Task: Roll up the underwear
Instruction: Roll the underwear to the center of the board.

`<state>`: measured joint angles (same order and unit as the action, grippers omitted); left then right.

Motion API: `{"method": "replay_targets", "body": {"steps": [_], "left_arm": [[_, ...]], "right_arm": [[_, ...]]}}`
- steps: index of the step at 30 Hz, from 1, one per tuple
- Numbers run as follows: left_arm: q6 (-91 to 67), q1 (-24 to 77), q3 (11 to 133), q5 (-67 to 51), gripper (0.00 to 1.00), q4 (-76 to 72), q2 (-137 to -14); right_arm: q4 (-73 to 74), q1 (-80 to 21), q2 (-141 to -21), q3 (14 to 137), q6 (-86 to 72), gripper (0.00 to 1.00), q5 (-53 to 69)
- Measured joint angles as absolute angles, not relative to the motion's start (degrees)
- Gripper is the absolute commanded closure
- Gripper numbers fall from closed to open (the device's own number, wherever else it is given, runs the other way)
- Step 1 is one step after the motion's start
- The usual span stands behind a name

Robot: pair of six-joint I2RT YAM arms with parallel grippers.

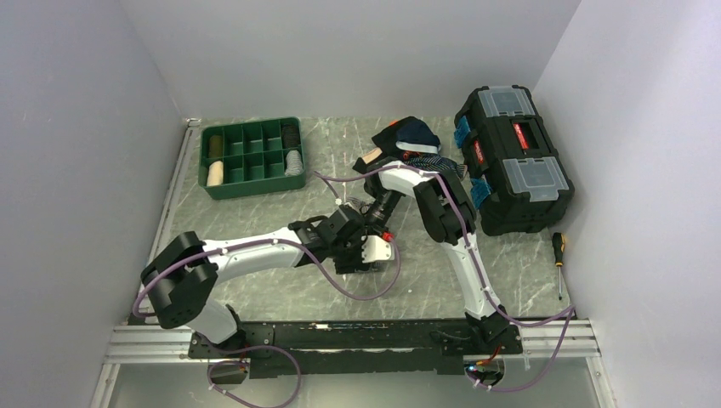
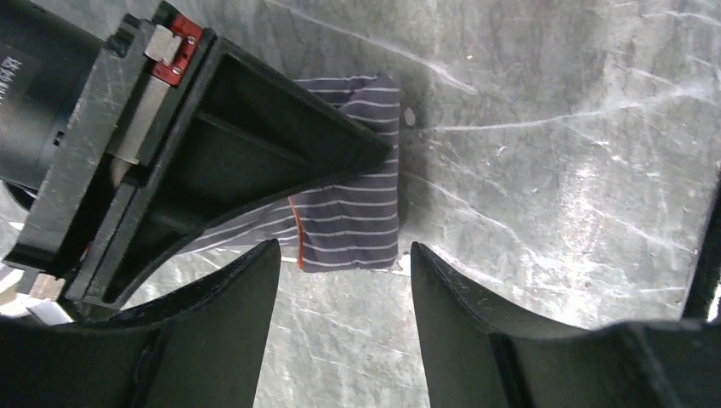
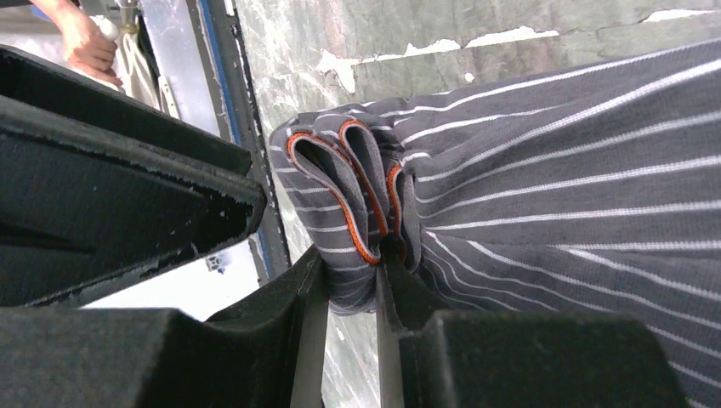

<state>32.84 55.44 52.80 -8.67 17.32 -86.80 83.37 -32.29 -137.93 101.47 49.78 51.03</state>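
My right gripper [image 3: 350, 276] is pinched tight on the underwear [image 3: 553, 195], its two fingers pressed together on a bunched edge where three orange-trimmed folds stack side by side. The cloth is grey with thin white stripes. From the pinch it spreads away flat over the table [image 1: 510, 263].

From the left wrist I see my left gripper [image 2: 344, 255] with its fingers [image 2: 246, 297] spread wide and nothing between them. The near edge of the folded cloth sits in line with the gap, just past the tips. The tips do not touch the cloth, but I cannot tell whether they touch the table. The right gripper's black finger lies across the far-left part of the cloth, pointing at its right edge.

From overhead, both grippers meet near the middle of the table and hide most of the underwear beneath them. A pile of dark garments [image 1: 417, 136] lies behind them at the back. A green tray [image 1: 251, 191] with compartments is at the back left. A black toolbox [image 1: 514, 161] stands on the right, with a screwdriver [image 1: 559, 255] just in front of it.
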Motion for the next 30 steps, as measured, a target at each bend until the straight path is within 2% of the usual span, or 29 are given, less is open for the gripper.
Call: {"method": "replay_targets", "body": {"steps": [14,21,25,30], "left_arm": [[33.4,56.5,52.7,-7.4,0.39,13.1,-91.9],[33.3,56.5,52.6,-7.2,0.46,11.6,-94.7],[33.2,56.5,52.1,-7.3,0.54,10.6,-95.6],[32.4,56.1,51.7,-8.0,0.77,9.8,-96.1]], "right_arm": [[83.6,-32.3,-138.1,101.6,50.0,0.98,51.1],[84.0,-32.3,-138.4,102.0,50.1,0.98,51.2],[84.2,-32.4,-138.5,102.0,50.2,0.98,51.2],[84.5,-32.5,-138.6,102.0,50.2,0.93,51.2]]}}
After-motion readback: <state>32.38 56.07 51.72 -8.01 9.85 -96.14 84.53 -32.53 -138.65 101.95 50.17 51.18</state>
